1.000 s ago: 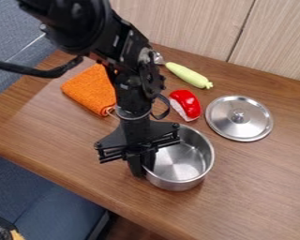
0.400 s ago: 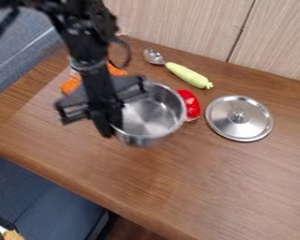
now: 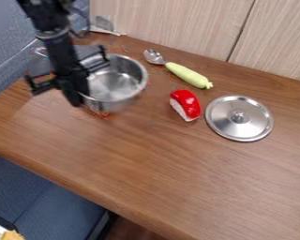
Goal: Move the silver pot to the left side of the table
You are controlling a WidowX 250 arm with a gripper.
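At the table's left, the black gripper (image 3: 80,93) hangs with its fingers drawn together on the side wall of the silver pot (image 3: 118,82), nearly closed, with only that thin metal between them. A wall grip probably suits so wide a vessel, which looks too broad to be clasped across; its weight hangs off to one side, so it could tip or swivel. The pot, open side up, seems to be held just above the left part of the table (image 3: 177,164). Beneath it peeks some orange cloth (image 3: 102,114), the chief thing in the way: set down there, the pot might rest unevenly, so bare wood nearer the front would serve better. Farther right, at the back, lies a spoon with a pale green handle (image 3: 189,75); then come a red-and-white toy (image 3: 186,104) and the flat lid (image 3: 239,118), all apart from the pot.
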